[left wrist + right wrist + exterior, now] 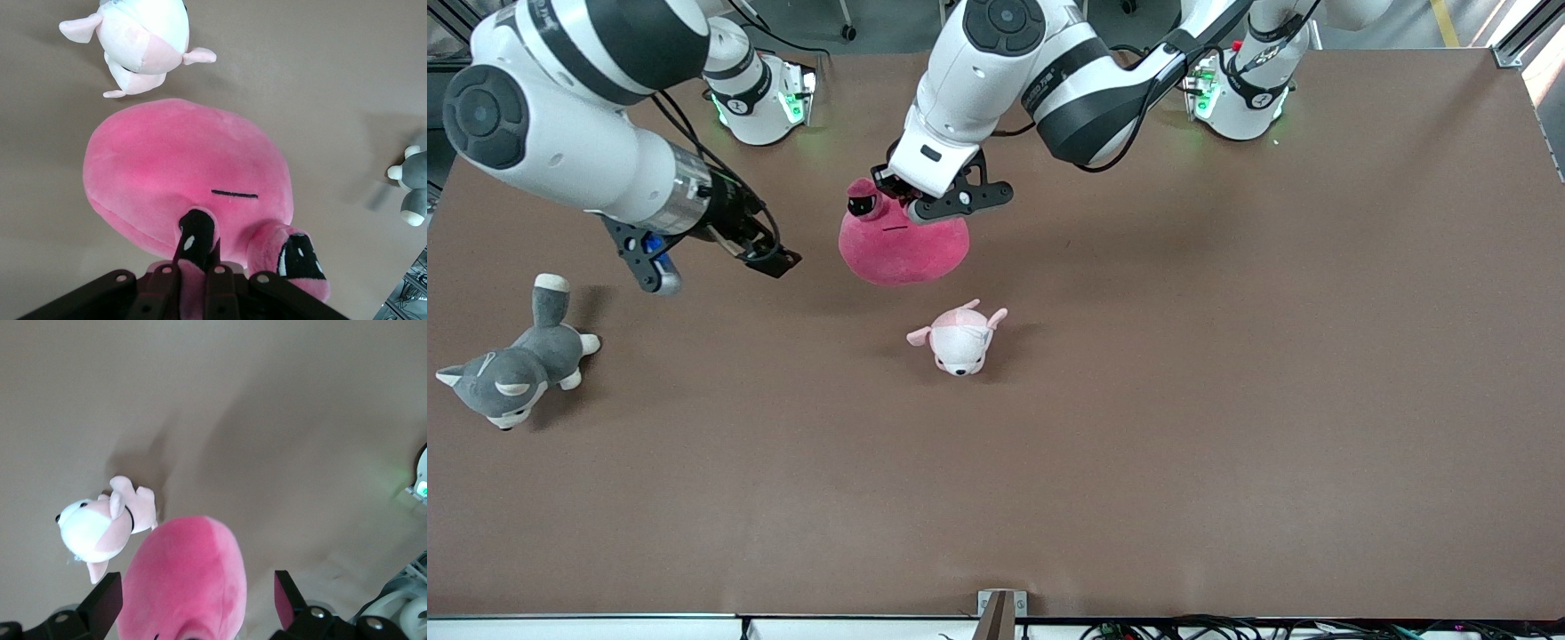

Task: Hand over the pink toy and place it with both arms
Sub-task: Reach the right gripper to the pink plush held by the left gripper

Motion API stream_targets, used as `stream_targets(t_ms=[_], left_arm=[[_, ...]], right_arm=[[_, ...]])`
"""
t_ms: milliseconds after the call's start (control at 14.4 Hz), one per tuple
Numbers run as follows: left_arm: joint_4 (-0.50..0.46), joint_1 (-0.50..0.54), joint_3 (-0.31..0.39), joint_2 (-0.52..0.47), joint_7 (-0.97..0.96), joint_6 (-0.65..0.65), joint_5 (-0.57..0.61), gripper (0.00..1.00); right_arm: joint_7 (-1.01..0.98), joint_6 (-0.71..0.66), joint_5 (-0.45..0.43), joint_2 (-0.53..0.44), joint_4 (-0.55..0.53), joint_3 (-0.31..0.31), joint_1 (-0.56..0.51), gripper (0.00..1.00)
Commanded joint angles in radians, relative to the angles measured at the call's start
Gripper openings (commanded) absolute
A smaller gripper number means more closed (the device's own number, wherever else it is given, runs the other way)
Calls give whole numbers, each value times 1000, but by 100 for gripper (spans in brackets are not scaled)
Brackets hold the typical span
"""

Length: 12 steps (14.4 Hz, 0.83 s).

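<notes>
Now the handover is the step in hand. Toward the right arm's end of the tabletop (1227,427), the grey dog (511,369) lies well clear of the work. The right end effector (720,258) hangs above the tabletop beside the pink toy (903,244), its fingers spread wide and holding nothing; its wrist view shows the toy's body low between those fingers. The left end effector (889,197) is clamped tight on one of the toy's eye bumps, and the toy hangs from that pinch over the middle of the tabletop. To do this well, I judge the right fingers should close around the plump body, away from the left fingers, and the left should let go only once that grip is firm. The small pink-and-white plush (960,338) lies just nearer the camera than the toy, so the placing spot should keep off it.
</notes>
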Motion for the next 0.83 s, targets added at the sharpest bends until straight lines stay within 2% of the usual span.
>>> stream_targets(t_ms=[0,277,762], left_arm=[[27,-12,8,11,-15,5,-4,0],[25,-13,9,11,-15,5,-4,0],[25,-13,9,11,-15,5,-4,0]], right_arm=[[107,60,20,-42,-65,-10,74,100],[213,120,18,-42,-97,-10,160,100],[231,114,17,-87,-157,-10,199,98]])
